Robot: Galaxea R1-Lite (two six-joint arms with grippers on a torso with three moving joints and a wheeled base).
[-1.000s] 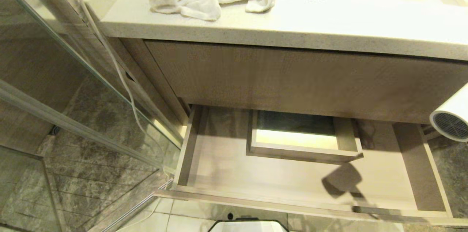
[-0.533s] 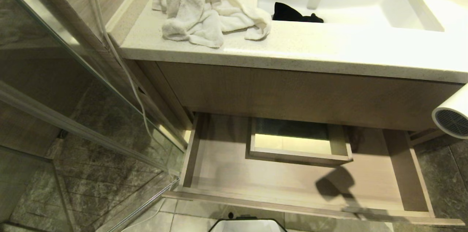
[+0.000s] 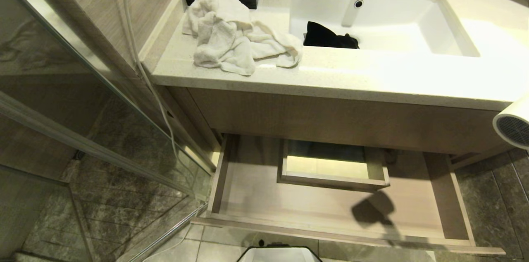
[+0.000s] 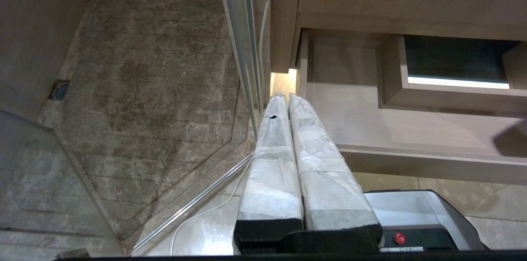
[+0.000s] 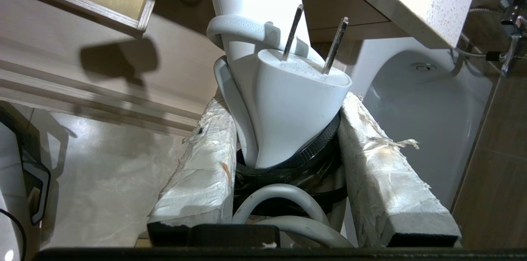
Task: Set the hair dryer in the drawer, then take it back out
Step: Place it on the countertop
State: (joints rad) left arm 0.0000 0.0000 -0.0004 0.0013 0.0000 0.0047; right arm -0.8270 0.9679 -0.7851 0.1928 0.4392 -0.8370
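The white hair dryer (image 3: pixel 512 123) shows only its barrel and grey mesh grille at the head view's right edge, level with the cabinet front, above and right of the drawer. My right gripper (image 5: pixel 284 102) is shut on its handle with the bundled cord and plug (image 5: pixel 288 96); the gripper itself is outside the head view. The drawer (image 3: pixel 289 206) stands pulled out with nothing lying in it, its boxed cutout (image 3: pixel 330 169) at the back. My left gripper (image 4: pixel 287 97) is shut and empty, parked low by the drawer's (image 4: pixel 350 117) left front corner.
A white towel (image 3: pixel 231 39) lies on the countertop (image 3: pixel 372 76) beside the sink (image 3: pixel 396 22), which holds a black cloth (image 3: pixel 328 38). A glass shower door (image 3: pixel 82 101) stands left of the cabinet. A white toilet bowl (image 5: pixel 416 100) sits past the cabinet's right end.
The whole head view has shifted: the camera has risen, bringing more of the countertop, towel and sink into view. The hair dryer keeps its place at the right edge. The drawer stays open.
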